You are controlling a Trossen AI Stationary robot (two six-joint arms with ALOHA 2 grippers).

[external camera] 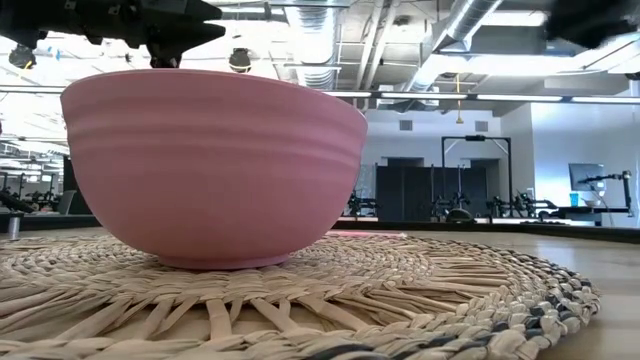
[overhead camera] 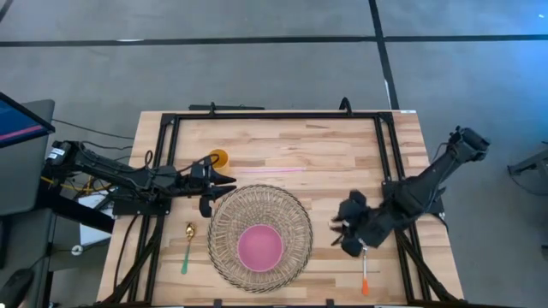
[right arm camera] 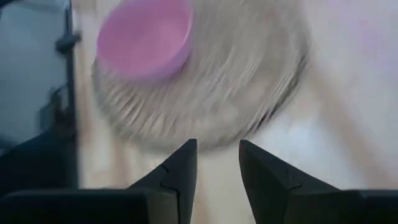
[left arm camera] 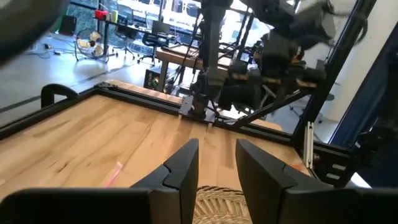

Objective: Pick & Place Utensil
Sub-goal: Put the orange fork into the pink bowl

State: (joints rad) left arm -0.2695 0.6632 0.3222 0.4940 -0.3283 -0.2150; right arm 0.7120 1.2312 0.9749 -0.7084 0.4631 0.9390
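One pink bowl (overhead camera: 259, 245), one woven mat (overhead camera: 224, 224), two utensils: a spoon (overhead camera: 187, 246) and an orange-handled one (overhead camera: 365, 275). One small orange object (overhead camera: 219, 158).

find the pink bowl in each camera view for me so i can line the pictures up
High view: pink bowl low centre, on the woven mat.
Low view: pink bowl fills the left half, standing on the mat.
Left wrist view: bowl not in it; only the mat's edge shows.
Right wrist view: bowl upper left, on the mat.
Shared landmark: the woven mat.
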